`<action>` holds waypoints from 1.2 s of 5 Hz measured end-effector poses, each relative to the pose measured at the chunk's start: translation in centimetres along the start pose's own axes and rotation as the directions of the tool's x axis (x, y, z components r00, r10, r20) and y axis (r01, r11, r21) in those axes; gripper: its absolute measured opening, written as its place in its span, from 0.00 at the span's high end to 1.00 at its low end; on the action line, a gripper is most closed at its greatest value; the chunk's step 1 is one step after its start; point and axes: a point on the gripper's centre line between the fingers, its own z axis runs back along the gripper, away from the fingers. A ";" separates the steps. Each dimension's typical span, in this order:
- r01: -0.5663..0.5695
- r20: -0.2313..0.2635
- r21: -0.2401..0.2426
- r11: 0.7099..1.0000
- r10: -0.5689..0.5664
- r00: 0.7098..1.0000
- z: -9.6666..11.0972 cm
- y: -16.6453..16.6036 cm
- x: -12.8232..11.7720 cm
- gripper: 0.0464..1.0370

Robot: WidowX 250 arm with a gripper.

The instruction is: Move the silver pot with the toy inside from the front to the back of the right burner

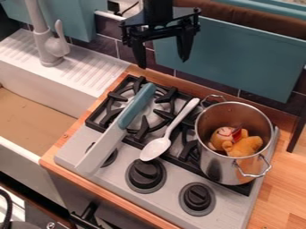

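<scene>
The black gripper (pixel 163 60) hangs at the top centre, above the back edge of the stove, open with nothing between its fingers. Below it, a knife with a teal handle (pixel 137 106) and a pale blade (pixel 100 150) lies slanted over the left burner. A white spoon (pixel 170 130) rests to the right of the knife, its bowl toward the front. At the right of the stove stands a steel pot (pixel 218 166) with two handles. Inside the pot is an orange-brown plush toy (pixel 243 146) with a bit of red on it.
The stove (pixel 113 172) has black grates and several dark knobs along its front. To the left are a white sink (pixel 36 105) and a grey faucet (pixel 48 44). A wooden counter (pixel 286 183) lies at the right, with teal panels (pixel 239 58) on the wall behind.
</scene>
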 end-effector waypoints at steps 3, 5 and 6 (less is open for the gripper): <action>0.215 -0.062 -0.031 0.976 -0.216 0.974 -1.5 -0.3 -4.4 0.04; 0.288 -0.091 -0.073 0.955 -0.294 0.952 -1.4 -0.9 -8.0 0.04; 0.316 -0.093 -0.059 0.947 -0.321 0.943 -2.5 -1.1 -9.7 0.04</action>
